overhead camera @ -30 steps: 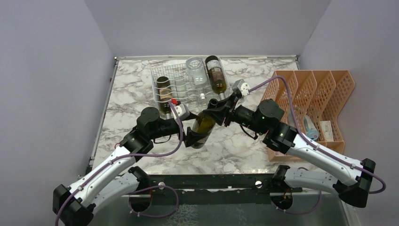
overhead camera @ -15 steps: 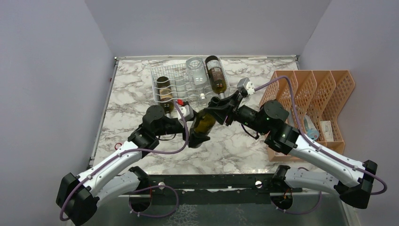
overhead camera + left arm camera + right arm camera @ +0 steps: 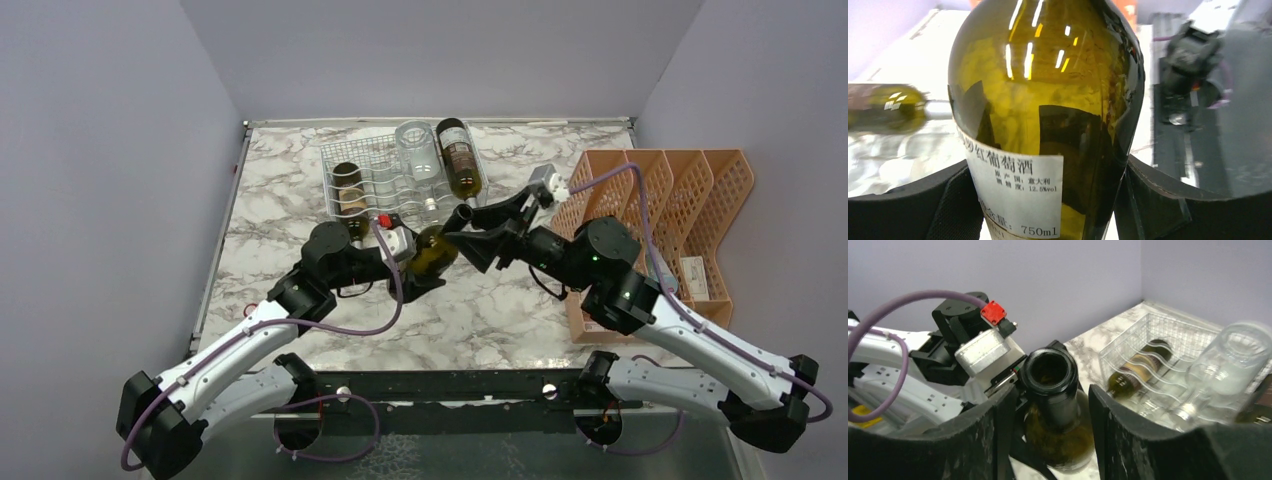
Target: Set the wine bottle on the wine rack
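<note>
The wine bottle (image 3: pixel 436 252) is dark green glass with a white label. It hangs tilted above the marble table, with its open mouth (image 3: pixel 462 214) pointing up and to the right. My left gripper (image 3: pixel 424 270) is shut on the bottle's body, and both pads press the glass (image 3: pixel 1048 95) in the left wrist view. My right gripper (image 3: pixel 479 233) is open. Its fingers (image 3: pixel 998 435) straddle the bottle's neck (image 3: pixel 1050 382) with a gap on each side. The white wire rack (image 3: pixel 1148 342) lies just beyond.
The rack holds a dark bottle (image 3: pixel 348 196) in its left cradle, a clear glass bottle (image 3: pixel 417 150) and a labelled wine bottle (image 3: pixel 460 160) at its right. An orange perforated divider tray (image 3: pixel 690 195) stands at the right table edge. Purple walls close in the sides and back.
My right gripper has let go of the bottle's neck and moved slightly up and to the right. My left gripper has closed on the bottle's body and carried it slightly toward the rack.
</note>
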`<state>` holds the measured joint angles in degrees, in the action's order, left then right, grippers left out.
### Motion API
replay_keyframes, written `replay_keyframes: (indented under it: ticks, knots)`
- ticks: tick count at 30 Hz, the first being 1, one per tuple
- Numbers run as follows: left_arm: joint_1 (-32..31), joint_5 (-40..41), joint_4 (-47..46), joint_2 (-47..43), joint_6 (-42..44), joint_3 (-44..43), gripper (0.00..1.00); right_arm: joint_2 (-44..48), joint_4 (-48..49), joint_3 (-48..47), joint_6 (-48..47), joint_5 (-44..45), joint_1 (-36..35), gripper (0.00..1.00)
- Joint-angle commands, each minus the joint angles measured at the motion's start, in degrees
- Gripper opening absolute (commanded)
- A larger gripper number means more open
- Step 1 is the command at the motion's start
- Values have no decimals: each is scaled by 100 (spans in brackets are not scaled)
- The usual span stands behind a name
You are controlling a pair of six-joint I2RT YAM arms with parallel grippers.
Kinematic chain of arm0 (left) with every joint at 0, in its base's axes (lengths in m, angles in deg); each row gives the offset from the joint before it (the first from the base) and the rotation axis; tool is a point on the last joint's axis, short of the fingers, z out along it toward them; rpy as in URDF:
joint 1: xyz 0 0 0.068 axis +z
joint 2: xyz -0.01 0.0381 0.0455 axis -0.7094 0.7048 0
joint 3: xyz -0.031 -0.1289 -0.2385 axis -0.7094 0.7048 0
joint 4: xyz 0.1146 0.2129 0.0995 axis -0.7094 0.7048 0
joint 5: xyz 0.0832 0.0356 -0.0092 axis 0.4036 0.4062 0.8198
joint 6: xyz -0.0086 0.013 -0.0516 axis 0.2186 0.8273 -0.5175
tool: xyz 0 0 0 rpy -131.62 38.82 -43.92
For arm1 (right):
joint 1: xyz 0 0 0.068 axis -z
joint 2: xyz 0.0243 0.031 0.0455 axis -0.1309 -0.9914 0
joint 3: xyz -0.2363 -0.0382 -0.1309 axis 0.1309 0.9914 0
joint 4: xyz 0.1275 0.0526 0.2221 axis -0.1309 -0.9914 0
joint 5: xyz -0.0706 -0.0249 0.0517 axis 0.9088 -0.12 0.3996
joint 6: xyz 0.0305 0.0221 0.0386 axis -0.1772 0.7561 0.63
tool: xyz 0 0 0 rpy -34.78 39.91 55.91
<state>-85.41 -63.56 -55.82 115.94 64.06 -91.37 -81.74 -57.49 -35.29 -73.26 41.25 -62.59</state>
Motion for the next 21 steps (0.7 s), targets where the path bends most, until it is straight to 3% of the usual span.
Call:
replay_keyframes:
  ticks: [1, 5, 13, 21]
  knots:
    - [59, 1478, 721, -195, 1613, -703, 0, 518, -551, -487, 92, 134, 3, 65]
    - [59, 2268, 1192, -223, 2823, -958, 0, 672, -1664, -790, 17, 99, -3, 77]
    - [59, 3203, 1458, -622, 4947, -648, 0, 773, -3101, -1484, -76, 660, 1, 77]
    - [59, 4001, 1286, -1107, 6828, -100, 0, -457, -4968, -2632, -443, 534, -1, 77]
